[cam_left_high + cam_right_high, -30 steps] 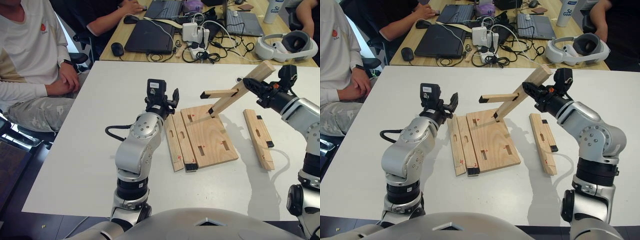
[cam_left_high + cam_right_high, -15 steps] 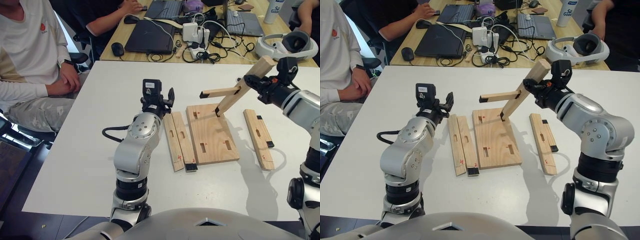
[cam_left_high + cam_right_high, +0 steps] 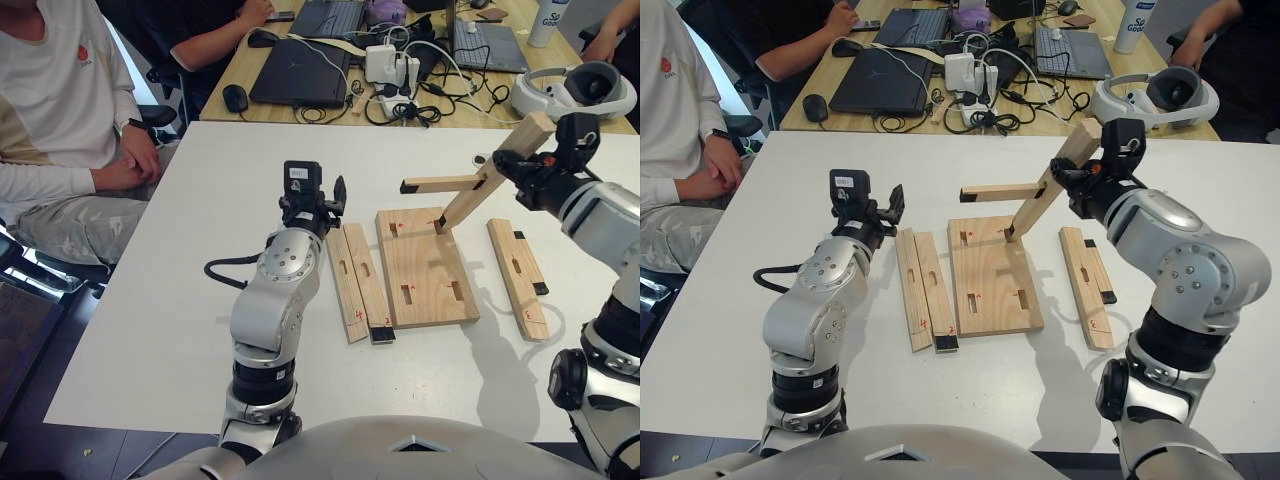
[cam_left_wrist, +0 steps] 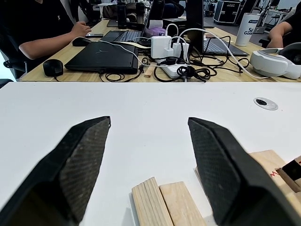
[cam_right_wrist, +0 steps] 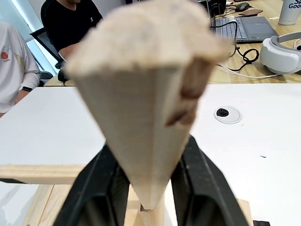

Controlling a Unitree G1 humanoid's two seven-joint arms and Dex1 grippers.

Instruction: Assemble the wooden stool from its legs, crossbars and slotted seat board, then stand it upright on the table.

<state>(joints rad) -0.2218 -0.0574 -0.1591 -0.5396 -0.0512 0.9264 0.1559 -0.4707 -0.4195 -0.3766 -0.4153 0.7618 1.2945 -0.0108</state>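
- One table (image 3: pixel 200 250), white, bearing every part.
- One seat board (image 3: pixel 425 275), flat at mid-table.
- One leg (image 3: pixel 478 190) with crossbar (image 3: pixel 438 184), tilted and pinched in my right gripper (image 3: pixel 512 165), its lower end at the board's far right corner.
- One pair of slats (image 3: pixel 358 280), flat, just left of the board.
- One leg with a shorter crossbar along it, flat, to the right.
- My left gripper (image 4: pixel 149 125), fingers spread, near the pair's far end.

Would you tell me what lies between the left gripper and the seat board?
Two wooden bars, flat on the table side by side, in the left eye view.
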